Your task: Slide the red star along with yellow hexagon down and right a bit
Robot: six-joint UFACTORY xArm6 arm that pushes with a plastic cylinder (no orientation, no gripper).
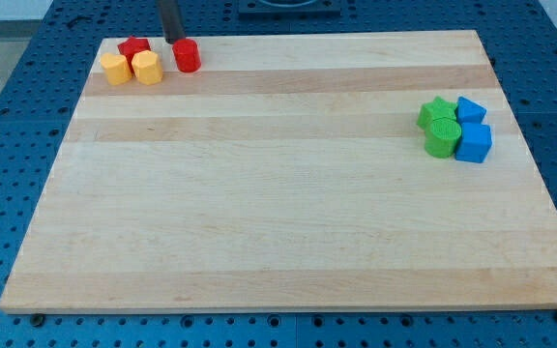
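Observation:
The red star (131, 47) lies at the board's top left corner, partly behind two yellow blocks. The yellow hexagon (147, 67) sits just below and right of it, touching it. A second yellow block (115, 69), its shape unclear, touches the hexagon's left side. A red cylinder (187, 55) stands a little to the right of this group. My tip (174, 40) comes down at the board's top edge, just above and left of the red cylinder and to the right of the red star, touching neither that I can see.
A cluster sits at the view's right: a green star (438, 112), a green cylinder (442, 138), a blue block (471, 108) and a blue cube (474, 143). The wooden board (278, 213) lies on a blue perforated table.

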